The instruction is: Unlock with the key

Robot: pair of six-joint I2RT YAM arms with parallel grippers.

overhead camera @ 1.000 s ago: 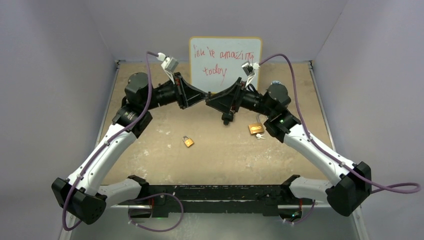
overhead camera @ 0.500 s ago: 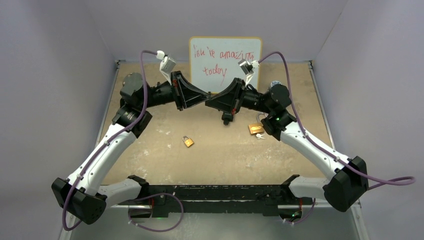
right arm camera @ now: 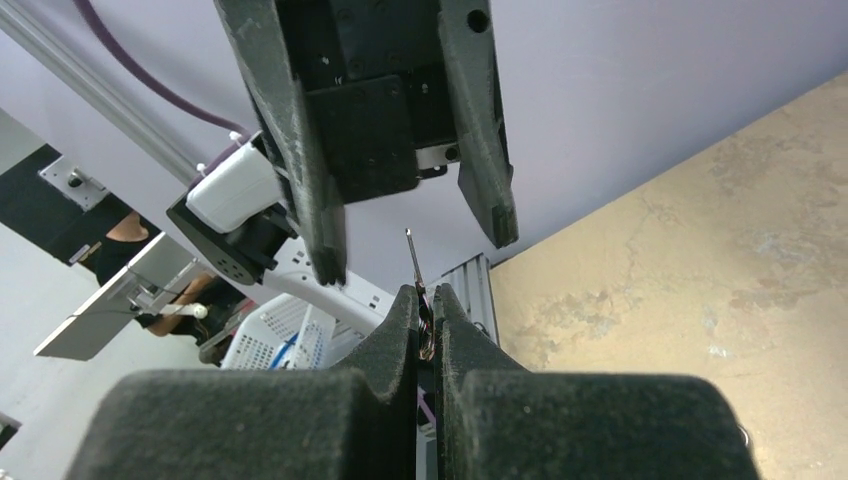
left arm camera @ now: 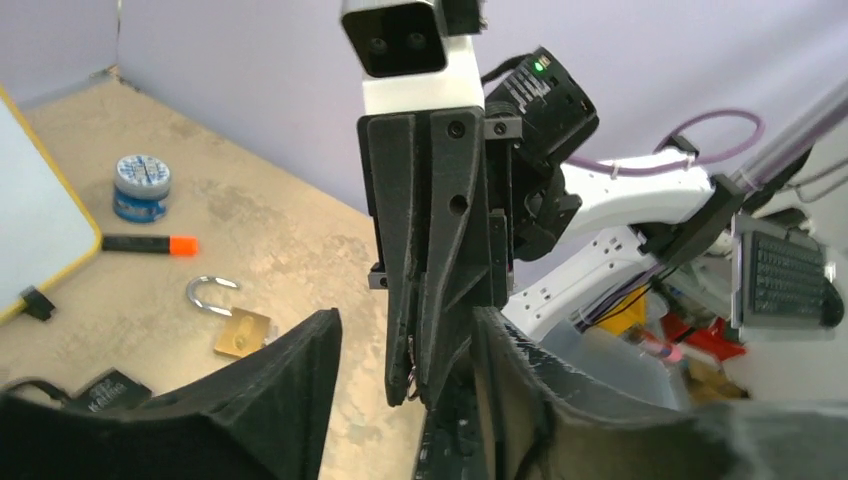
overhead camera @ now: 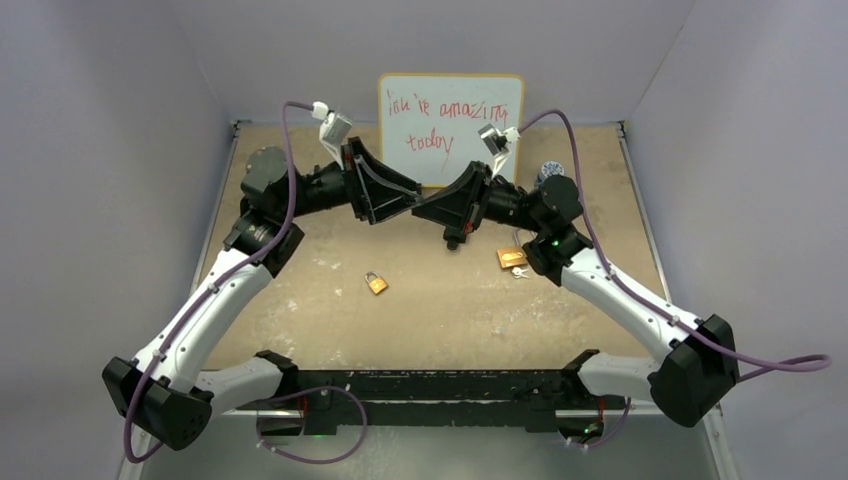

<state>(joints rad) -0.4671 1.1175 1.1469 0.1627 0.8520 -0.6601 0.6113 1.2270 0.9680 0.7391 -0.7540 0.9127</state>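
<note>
From above, your left gripper (overhead camera: 405, 198) and right gripper (overhead camera: 428, 207) meet tip to tip in mid-air, with the small padlock (overhead camera: 376, 283) below them. Your left wrist shows fingers (left arm camera: 290, 380) apart and empty, flanking the right's tips; your right wrist shows them clamped on the key (right arm camera: 413, 262), blade forward for insertion

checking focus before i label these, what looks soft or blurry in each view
Top external: evenly lit, sharp, no glare on the whiteboard. Left wrist: left fingers blurred up close, right gripper and padlock sharp. Right wrist: right fingers soft in the foreground, the key between them crisp.
</note>
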